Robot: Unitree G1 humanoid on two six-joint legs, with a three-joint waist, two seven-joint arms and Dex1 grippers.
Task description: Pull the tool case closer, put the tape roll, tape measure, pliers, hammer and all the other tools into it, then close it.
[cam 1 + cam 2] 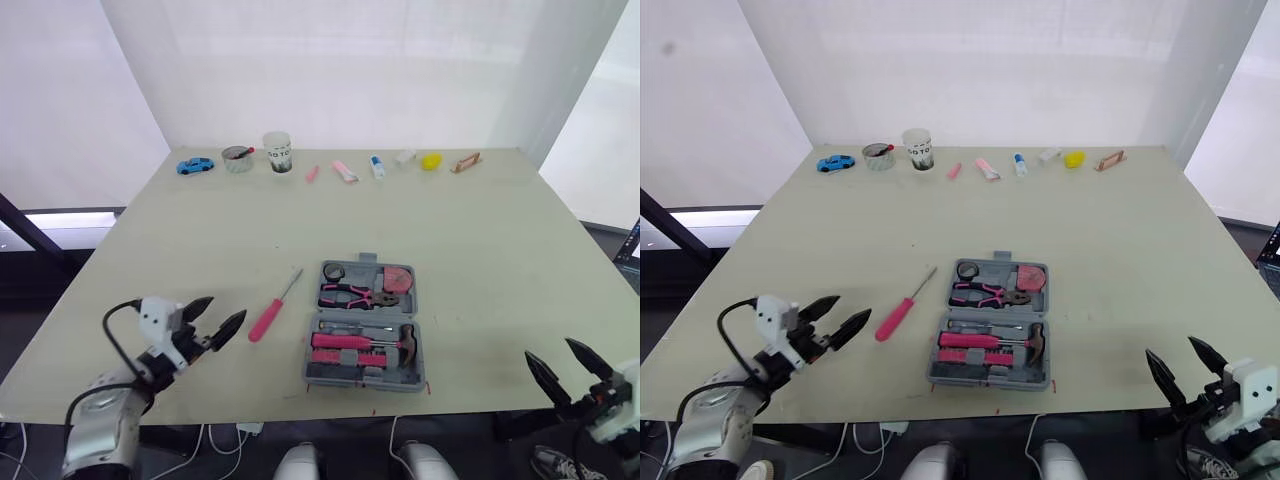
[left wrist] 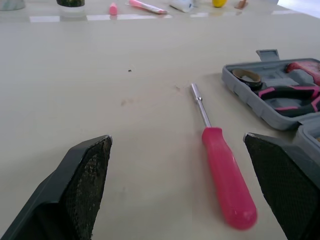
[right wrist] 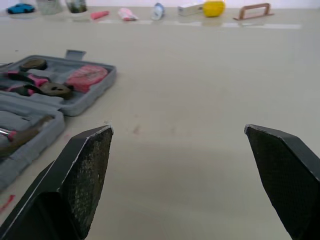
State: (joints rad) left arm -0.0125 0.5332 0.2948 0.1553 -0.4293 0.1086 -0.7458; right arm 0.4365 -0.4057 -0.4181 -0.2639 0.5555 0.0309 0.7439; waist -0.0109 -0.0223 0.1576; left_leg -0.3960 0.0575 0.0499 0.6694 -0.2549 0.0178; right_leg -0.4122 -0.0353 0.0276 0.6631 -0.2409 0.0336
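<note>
The grey tool case (image 1: 365,372) lies open and flat on the tabletop (image 1: 480,240), at the middle and close to the near edge. In its far half sit the tape roll (image 1: 333,271) at the left, the pink tape measure (image 1: 397,278) at the right, and the pink-and-black pliers (image 1: 358,295) just nearer than both. Its near half holds the hammer (image 1: 404,345), head at the right end, beside other pink-handled tools (image 1: 345,342). A screwdriver (image 1: 272,310) with a pink handle lies on the tabletop just left of the case and apart from it, its metal shaft pointing far and slightly right. The left gripper (image 1: 228,306) hovers over the near left of the tabletop, its black fingers (image 2: 90,180) spread wide and holding nothing, their tips near the screwdriver's handle but not touching it. The right gripper (image 1: 547,347) is at the near right edge, well apart from the case, its fingers (image 3: 87,170) likewise spread and empty. Along the far edge stands a row of small things: a blue toy car (image 1: 195,165), a small bowl (image 1: 237,158), a paper cup (image 1: 277,152), two pink items (image 1: 345,171), a small bottle (image 1: 377,166), a yellow object (image 1: 430,161) and a brown handle-shaped piece (image 1: 465,162).
</note>
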